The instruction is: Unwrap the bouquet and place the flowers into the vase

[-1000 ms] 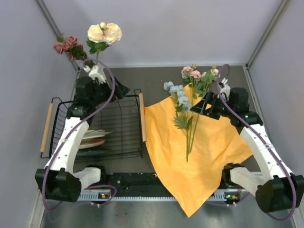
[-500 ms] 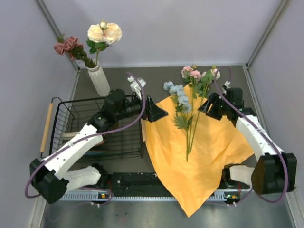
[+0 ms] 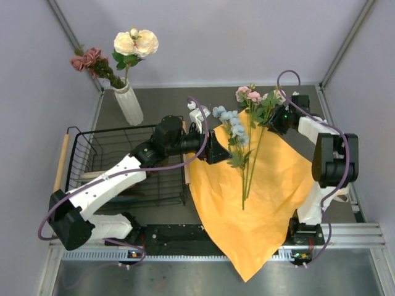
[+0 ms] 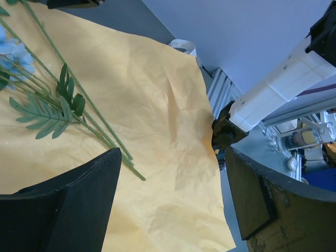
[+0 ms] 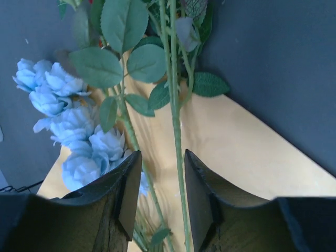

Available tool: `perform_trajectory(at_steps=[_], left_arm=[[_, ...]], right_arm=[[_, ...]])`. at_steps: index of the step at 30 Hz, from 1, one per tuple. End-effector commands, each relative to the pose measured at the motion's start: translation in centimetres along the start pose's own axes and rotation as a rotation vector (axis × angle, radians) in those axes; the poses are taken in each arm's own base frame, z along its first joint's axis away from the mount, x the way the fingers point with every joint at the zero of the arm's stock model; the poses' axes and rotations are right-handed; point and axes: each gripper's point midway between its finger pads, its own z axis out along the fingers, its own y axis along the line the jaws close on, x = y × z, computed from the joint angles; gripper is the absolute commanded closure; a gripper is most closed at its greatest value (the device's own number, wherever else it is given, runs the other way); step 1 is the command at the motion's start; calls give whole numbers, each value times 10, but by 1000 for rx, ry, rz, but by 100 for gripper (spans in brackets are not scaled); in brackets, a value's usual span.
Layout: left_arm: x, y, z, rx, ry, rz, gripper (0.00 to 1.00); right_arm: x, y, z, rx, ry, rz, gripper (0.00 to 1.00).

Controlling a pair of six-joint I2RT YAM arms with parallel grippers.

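Left gripper crossed from the vase to the flowers, jaws spread. Right gripper narrowed astride one stem, gap remaining. Flowers lay on opened orange paper, stems near-to-far, heads toward the far wall.

The dark grey counter carries three things set straight on it. A white ribbed vase stands upright at the far left corner. Just in front of it sits a black wire dish rack with wooden handles at both ends. To the right, touching the rack's side, a crumpled sheet of orange paper lies spread flat, its near tip hanging past the front edge. Beyond the paper's far edge, pink flower heads and leaves rest on bare counter.
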Motion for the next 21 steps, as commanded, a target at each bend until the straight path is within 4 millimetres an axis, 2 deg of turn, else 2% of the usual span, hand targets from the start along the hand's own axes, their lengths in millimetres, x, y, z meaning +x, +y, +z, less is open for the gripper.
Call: perform_trajectory(at_steps=[1, 5, 13, 16, 21], left_arm=[[-23, -17, -9, 18, -57, 74, 15], [-25, -18, -9, 16, -59, 85, 16], [-30, -19, -4, 24, -49, 84, 18], [-32, -20, -3, 27, -50, 81, 20], [-32, -21, -4, 25, -51, 80, 20]], right_arm=[[-18, 17, 18, -92, -9, -48, 62], [-18, 16, 28, -108, 10, -61, 71], [-2, -4, 45, -64, 66, -33, 73], [-1, -4, 46, -62, 67, -37, 82], [-11, 2, 38, -63, 34, -57, 96]])
